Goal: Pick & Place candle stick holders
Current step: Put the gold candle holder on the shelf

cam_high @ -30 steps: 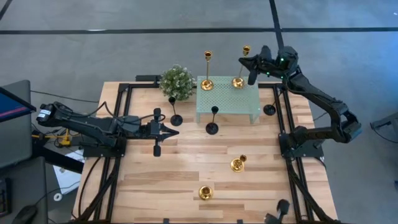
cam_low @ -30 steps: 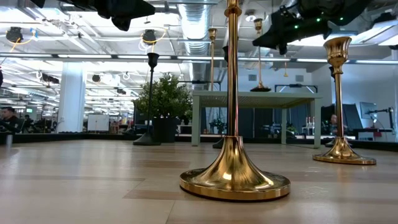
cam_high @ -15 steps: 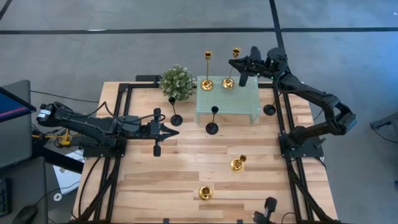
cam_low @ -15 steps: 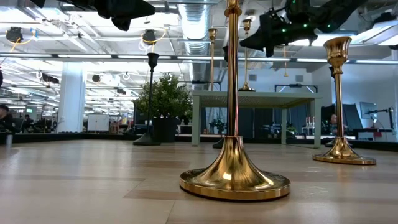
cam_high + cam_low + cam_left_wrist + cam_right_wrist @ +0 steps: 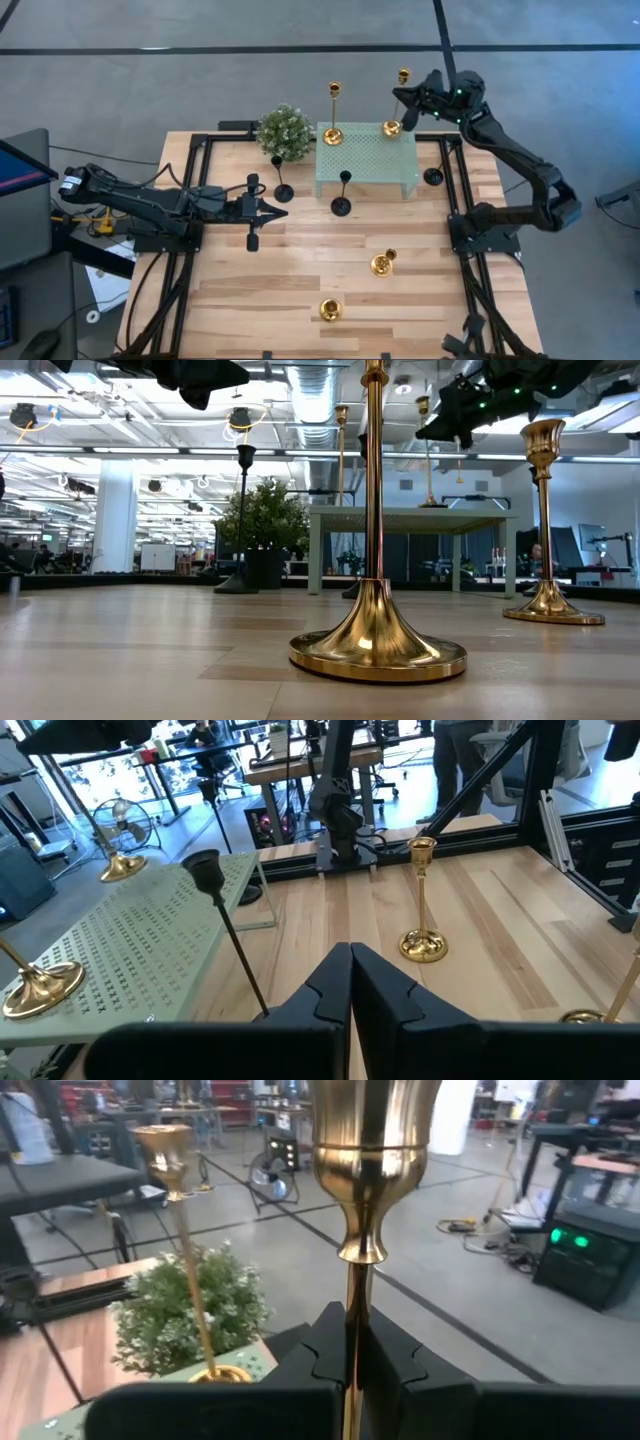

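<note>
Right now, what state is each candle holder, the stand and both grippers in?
Tall gold holder: upright on stand corner, gripped.
Second gold holder: upright on stand.
Mint stand: upright.
Black holders: standing on table.
Short gold holders: standing on table.
Right gripper: shut on stem.
Left gripper: shut, empty.

Stand (image 5: 366,158) at table (image 5: 300,280) rear centre, plant (image 5: 285,131) to its left. Two holders on stand (rear corners) (image 5: 333,132) (image 5: 391,128); two more before it (image 5: 341,205) (image 5: 284,191), two near front (image 5: 382,264) (image 5: 331,309).
</note>
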Controlling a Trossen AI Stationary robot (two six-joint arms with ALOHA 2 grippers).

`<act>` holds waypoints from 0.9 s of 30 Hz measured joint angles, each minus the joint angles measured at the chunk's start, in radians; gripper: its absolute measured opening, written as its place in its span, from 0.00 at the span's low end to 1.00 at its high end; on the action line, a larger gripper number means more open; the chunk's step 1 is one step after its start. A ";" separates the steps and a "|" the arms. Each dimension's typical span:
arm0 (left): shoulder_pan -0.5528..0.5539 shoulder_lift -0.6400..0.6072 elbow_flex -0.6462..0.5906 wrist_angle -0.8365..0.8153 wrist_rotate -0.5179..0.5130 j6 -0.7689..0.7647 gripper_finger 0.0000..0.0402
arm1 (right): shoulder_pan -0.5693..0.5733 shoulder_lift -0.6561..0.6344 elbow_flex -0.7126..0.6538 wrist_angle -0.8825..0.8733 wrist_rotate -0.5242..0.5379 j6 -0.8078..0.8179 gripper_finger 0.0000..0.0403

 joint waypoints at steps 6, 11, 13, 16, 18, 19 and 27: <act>0.000 0.000 0.000 0.000 0.000 0.000 0.02 | -0.040 -0.027 -0.060 -0.008 0.007 -0.016 0.00; 0.000 0.000 0.000 0.000 0.000 0.000 0.02 | -0.061 -0.060 -0.122 0.043 0.010 -0.015 0.00; 0.000 0.000 0.000 0.000 0.000 0.000 0.02 | -0.070 -0.072 -0.130 0.048 0.011 -0.015 0.00; 0.000 0.000 0.000 0.000 0.000 0.000 0.02 | -0.082 -0.087 -0.130 0.052 0.011 -0.013 0.00; 0.000 0.000 0.000 0.000 0.000 0.000 0.02 | -0.084 -0.092 -0.130 0.057 0.009 -0.006 0.00; 0.000 0.000 0.000 0.000 0.000 0.000 0.02 | -0.087 -0.092 -0.130 0.054 0.006 -0.003 0.00; 0.000 0.000 0.000 0.000 0.000 0.000 0.02 | -0.085 -0.081 -0.130 0.049 -0.001 0.010 0.00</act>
